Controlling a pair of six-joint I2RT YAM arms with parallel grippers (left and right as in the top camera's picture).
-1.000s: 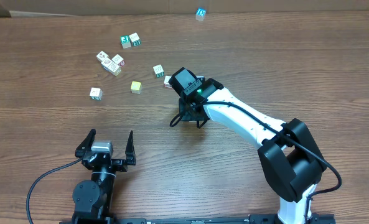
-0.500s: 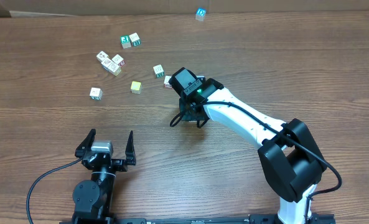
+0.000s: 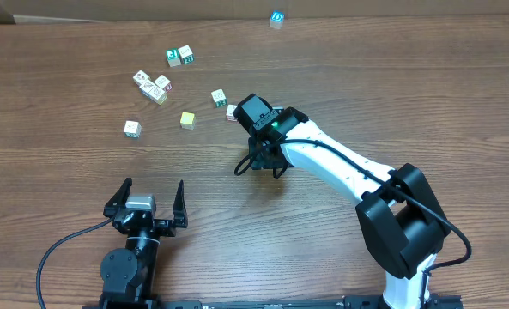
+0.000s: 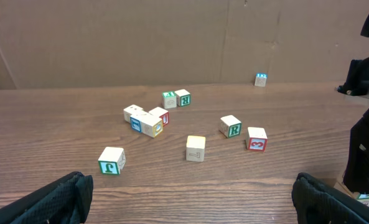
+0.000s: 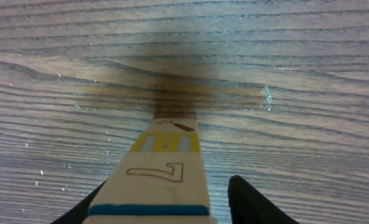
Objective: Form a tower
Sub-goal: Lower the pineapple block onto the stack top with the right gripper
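Note:
The tower [image 5: 163, 177] fills the right wrist view from above as a slim stack of wooden cubes. Its top cube is pale with a brown outlined mark and a blue stripe, and a yellow-edged cube shows below. My right gripper [image 5: 167, 202] is open around the top: the right finger [image 5: 252, 199] stands clear of the stack and the left finger [image 5: 84, 208] sits close against it. In the overhead view the right gripper [image 3: 258, 163] hides the tower. My left gripper [image 3: 147, 199] rests open near the front edge, nothing between its fingers [image 4: 53, 199].
Loose cubes lie scattered at the back left: a pair [image 3: 179, 57], a cluster of four [image 3: 154, 86], single ones [image 3: 132, 129], [image 3: 187, 119], [image 3: 219, 98], [image 3: 233, 112], and a blue-marked cube [image 3: 276, 19] far back. A cardboard wall [image 4: 172, 43] closes the far side.
The right gripper's fingers have shifted slightly around the top of the tower. The left arm and the loose cubes have not moved.

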